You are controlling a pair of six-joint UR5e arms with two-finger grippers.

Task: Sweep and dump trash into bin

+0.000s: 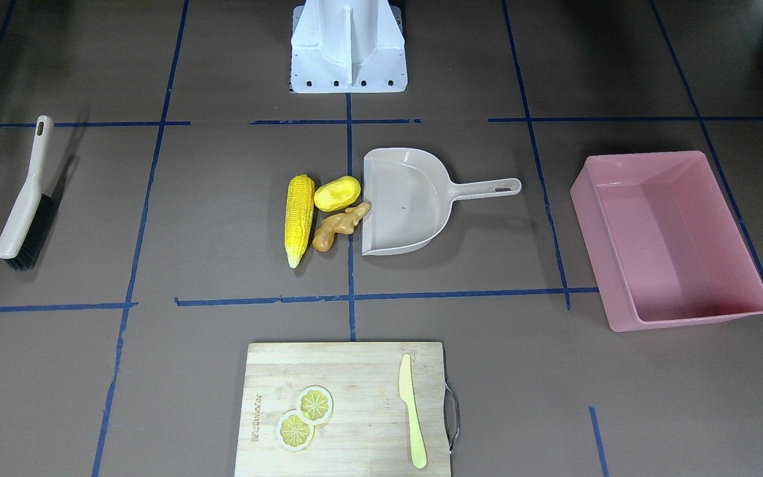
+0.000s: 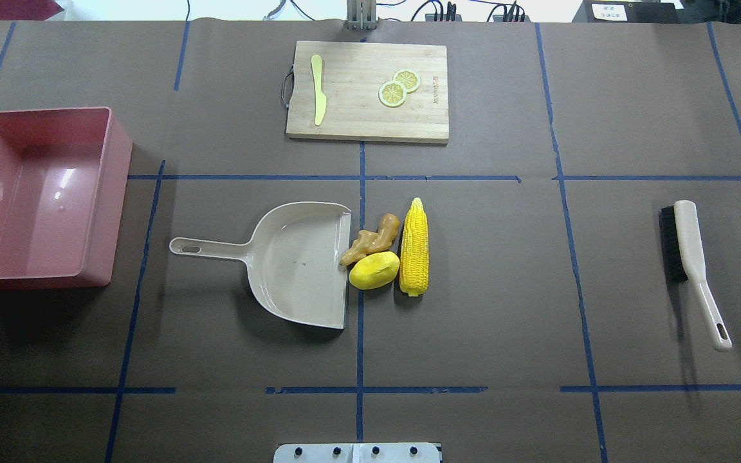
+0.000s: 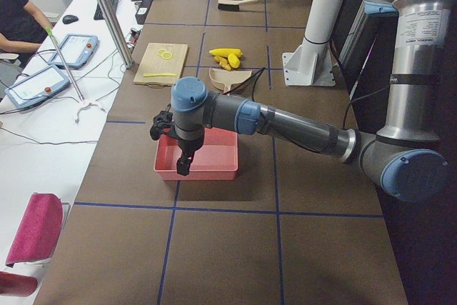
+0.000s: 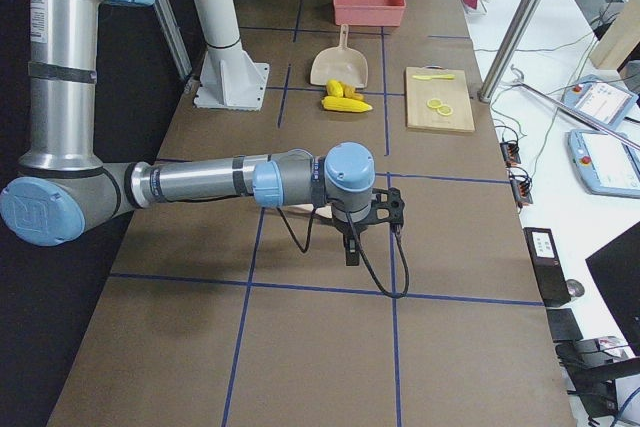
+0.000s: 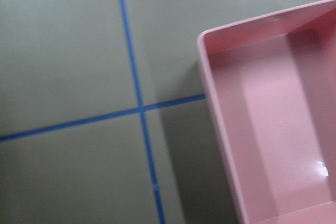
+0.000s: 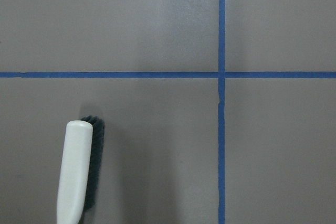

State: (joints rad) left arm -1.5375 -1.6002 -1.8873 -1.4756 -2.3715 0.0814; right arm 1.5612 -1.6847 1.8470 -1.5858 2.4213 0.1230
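Note:
The trash lies mid-table: a long yellow corn cob (image 1: 299,218) (image 2: 414,246), a smooth yellow potato-like lump (image 1: 337,193) (image 2: 374,270) and a tan ginger root (image 1: 340,225) (image 2: 370,239), right at the open mouth of the beige dustpan (image 1: 408,205) (image 2: 300,263). The pink bin (image 1: 593,252) (image 2: 119,193) stands empty beyond the dustpan handle. My left gripper (image 3: 183,169) hangs beside the bin, whose corner shows in the left wrist view (image 5: 220,129). My right gripper (image 4: 352,252) hangs beside the brush (image 2: 689,247) (image 6: 79,171). I cannot tell whether either is open or shut.
A wooden cutting board (image 1: 355,377) (image 2: 357,83) at the table's far side from me carries two lemon slices (image 1: 305,417) and a pale yellow knife (image 1: 412,411). The white robot base (image 1: 348,46) stands at my edge. An operator sits beside the table in the exterior left view (image 3: 18,19).

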